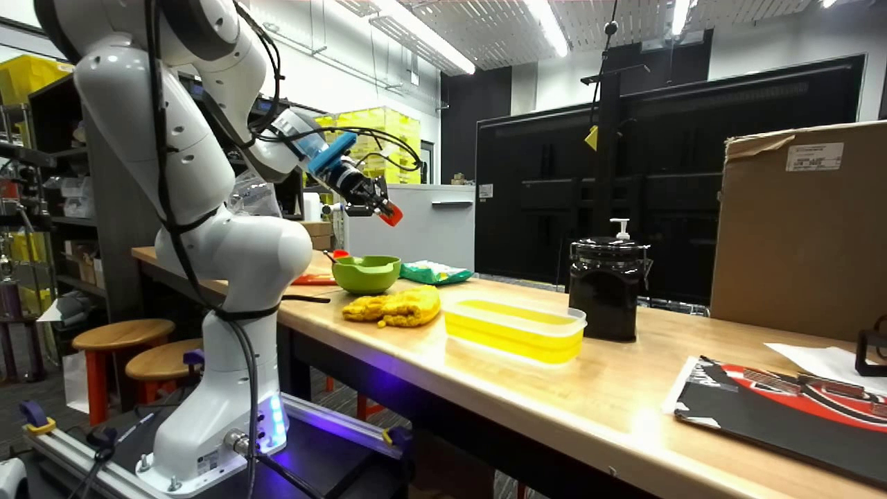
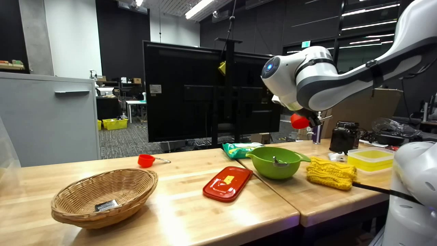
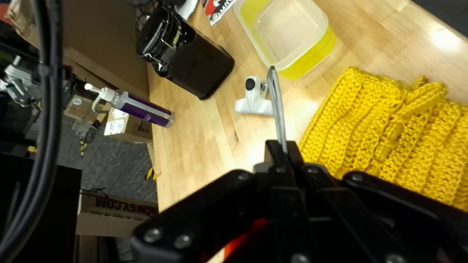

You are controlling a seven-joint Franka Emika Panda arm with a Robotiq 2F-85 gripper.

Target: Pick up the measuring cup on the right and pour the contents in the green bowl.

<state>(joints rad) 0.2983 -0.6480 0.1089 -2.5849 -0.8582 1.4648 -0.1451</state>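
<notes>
My gripper [image 3: 281,151] is shut on the metal handle of a red measuring cup; the handle [image 3: 276,106] sticks out past the fingertips. The gripper [image 1: 379,201] holds this cup [image 1: 392,215] in the air, well above the table. In an exterior view the held cup [image 2: 299,121] looks tilted and appears higher than the green bowl [image 2: 273,167], toward its right rim. The cup's inside cannot be made out. The wrist view shows only a red sliver of it [image 3: 237,243]. The green bowl [image 1: 367,277] stands upright with a metal piece inside; it is hidden in the wrist view.
Another red measuring cup [image 2: 146,160] lies near a wicker basket [image 2: 102,191]. A red lid [image 2: 227,183], a green packet [image 2: 240,149] and a yellow knitted cloth [image 2: 332,172] surround the bowl. A yellow tray [image 1: 514,329], black jar [image 1: 603,287] and white clip [image 3: 254,98] stand farther along.
</notes>
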